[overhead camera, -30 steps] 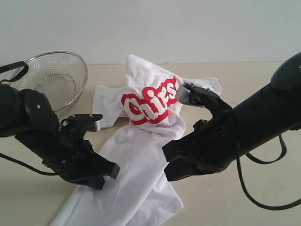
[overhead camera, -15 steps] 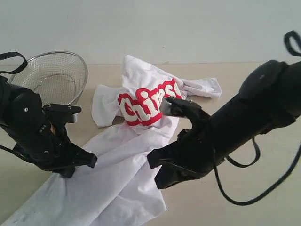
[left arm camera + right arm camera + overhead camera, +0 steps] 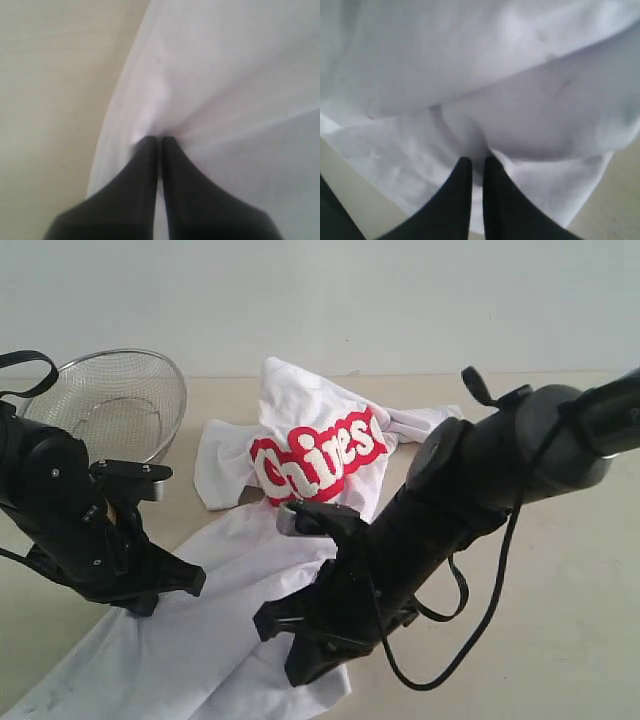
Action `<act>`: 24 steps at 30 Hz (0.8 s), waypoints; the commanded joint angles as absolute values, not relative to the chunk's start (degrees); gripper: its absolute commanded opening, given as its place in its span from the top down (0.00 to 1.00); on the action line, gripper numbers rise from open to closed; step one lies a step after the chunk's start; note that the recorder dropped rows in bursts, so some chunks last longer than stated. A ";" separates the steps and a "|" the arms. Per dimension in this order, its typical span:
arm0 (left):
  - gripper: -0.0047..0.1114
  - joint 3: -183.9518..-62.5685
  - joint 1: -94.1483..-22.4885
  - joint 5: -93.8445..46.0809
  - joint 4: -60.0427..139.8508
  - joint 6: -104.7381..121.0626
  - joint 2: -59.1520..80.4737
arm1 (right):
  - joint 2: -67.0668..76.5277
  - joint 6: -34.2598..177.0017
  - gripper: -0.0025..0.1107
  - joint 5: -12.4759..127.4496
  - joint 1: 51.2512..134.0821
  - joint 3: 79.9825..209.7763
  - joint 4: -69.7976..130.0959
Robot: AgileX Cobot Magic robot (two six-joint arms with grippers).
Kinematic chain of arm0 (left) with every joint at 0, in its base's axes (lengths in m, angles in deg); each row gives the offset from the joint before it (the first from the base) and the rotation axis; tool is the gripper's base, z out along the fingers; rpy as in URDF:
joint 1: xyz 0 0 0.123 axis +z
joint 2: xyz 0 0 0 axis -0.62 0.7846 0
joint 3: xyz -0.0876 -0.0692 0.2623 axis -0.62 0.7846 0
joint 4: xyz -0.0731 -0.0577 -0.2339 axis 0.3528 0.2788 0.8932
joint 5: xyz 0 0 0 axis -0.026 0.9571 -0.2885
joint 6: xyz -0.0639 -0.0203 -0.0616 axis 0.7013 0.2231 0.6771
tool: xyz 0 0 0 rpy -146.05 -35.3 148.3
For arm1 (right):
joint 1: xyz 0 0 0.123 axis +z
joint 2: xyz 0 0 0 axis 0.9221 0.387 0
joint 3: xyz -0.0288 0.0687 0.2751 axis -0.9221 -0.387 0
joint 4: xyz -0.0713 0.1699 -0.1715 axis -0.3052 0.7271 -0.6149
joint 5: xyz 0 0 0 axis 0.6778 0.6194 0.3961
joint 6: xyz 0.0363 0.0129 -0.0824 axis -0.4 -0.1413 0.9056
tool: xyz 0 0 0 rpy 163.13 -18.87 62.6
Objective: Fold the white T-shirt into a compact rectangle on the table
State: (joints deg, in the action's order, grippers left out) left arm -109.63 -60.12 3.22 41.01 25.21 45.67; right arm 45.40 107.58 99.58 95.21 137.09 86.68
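- While the white T-shirt lies rumpled on the counter, with its red lettered band bunched up at the far end and the plain lower part trailing toward the near edge, I judge that no real fold is made yet. The cloth needs drawing flat first.
- The left claw is clenched on a pinch of the shirt close to its side edge. Creases fan out from the tips, so the cloth is taut there.
- The right claw is likewise clamped on a pucker of white fabric, in the shirt's lower part.
- I read the two grips, set apart across the lower part, as a way to stretch it between them and spread the shirt.
- The wire-mesh bowl stands at the far left, apart from the shirt, just behind my left arm. I would mind it when swinging that arm.
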 commanded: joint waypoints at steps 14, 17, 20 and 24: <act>0.92 -108.57 -59.46 5.07 38.81 25.59 47.12 | 46.73 74.26 0.93 101.30 95.18 137.41 44.34; 0.92 -108.57 -59.46 5.46 38.81 25.59 47.12 | 46.73 71.47 0.93 103.81 93.86 137.29 40.68; 0.92 -108.57 -59.46 5.72 38.81 25.59 46.88 | 46.21 71.47 0.93 105.31 89.39 137.29 40.68; 0.92 -108.57 -59.46 5.29 38.93 25.59 44.42 | 43.09 71.61 0.93 106.24 84.02 137.29 39.98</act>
